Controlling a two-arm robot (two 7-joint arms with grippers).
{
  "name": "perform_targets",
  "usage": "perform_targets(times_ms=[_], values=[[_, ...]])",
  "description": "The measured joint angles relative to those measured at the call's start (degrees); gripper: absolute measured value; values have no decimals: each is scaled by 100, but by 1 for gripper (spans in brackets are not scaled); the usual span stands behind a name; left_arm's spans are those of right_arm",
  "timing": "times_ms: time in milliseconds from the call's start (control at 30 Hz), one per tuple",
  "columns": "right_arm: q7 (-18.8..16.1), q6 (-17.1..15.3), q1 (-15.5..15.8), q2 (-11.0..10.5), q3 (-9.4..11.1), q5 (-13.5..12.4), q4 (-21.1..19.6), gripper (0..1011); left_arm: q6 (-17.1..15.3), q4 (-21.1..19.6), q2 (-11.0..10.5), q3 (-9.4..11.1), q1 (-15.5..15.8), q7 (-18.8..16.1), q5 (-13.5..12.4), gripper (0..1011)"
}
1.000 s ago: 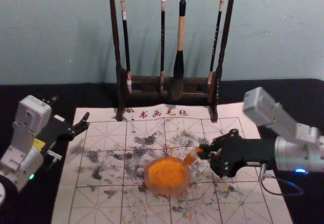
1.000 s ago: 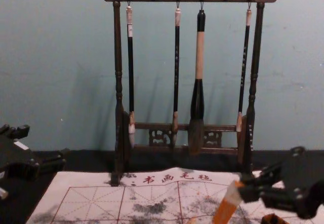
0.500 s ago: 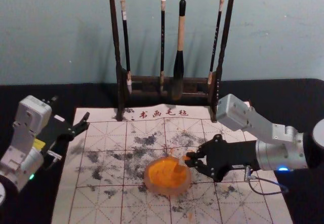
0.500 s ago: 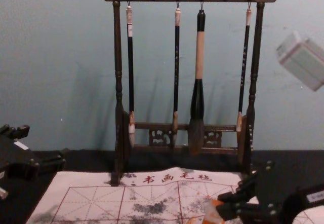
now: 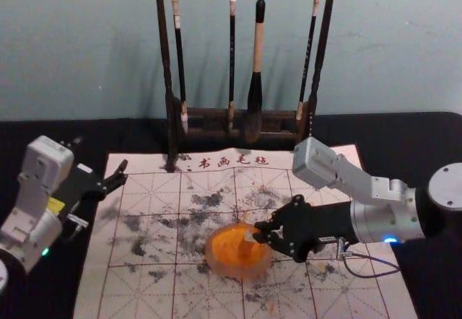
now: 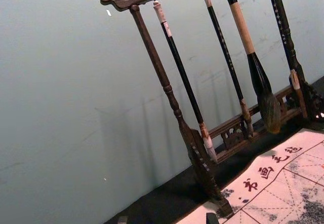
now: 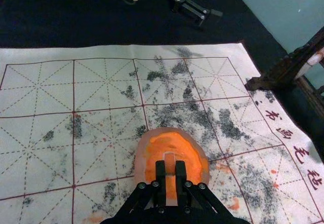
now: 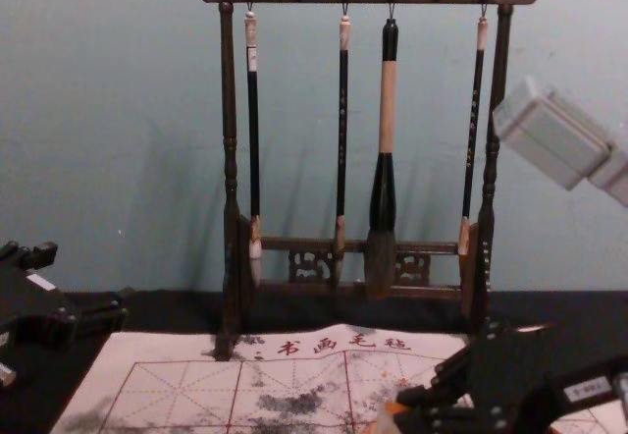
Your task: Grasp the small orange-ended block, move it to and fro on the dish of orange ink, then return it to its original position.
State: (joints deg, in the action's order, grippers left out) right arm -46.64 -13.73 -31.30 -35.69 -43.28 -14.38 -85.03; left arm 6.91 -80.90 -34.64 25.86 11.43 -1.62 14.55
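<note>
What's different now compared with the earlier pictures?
The right gripper has moved toward the robot's left, carrying the block from beside the dish's right edge to over the orange ink. The block was already held, and nothing was let go. The dish, the left gripper and the hanging brushes stayed put.

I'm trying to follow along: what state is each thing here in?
Dish, holding orange ink
Block, held at the dish
Right tool, closed on the block
Left tool, open, near the mat's left edge
Mat, spread out, stained
Four brushes, hanging tips-down
Rack, upright
</note>
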Motion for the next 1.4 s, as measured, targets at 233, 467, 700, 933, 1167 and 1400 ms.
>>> perform_targets(times_ms=[233, 467, 700, 933, 1167, 1400], values=[[-2, -6, -90, 108, -89, 39, 124, 80, 0, 0, 0, 0, 0, 0, 0, 1001], [-2, -6, -234, 266, -183, 108, 336, 80, 0, 0, 0, 0, 0, 0, 0, 1002], [11, -31, -349, 356, -224, 175, 491, 80, 0, 0, 0, 0, 0, 0, 0, 1001], [20, -69, -404, 357, -209, 191, 540, 80, 0, 0, 0, 0, 0, 0, 0, 1002], [11, -111, -376, 221, -165, 186, 403, 80, 0, 0, 0, 0, 0, 0, 0, 1001], [-74, -153, -223, -55, -121, 95, 51, 80, 0, 0, 0, 0, 0, 0, 0, 1001]])
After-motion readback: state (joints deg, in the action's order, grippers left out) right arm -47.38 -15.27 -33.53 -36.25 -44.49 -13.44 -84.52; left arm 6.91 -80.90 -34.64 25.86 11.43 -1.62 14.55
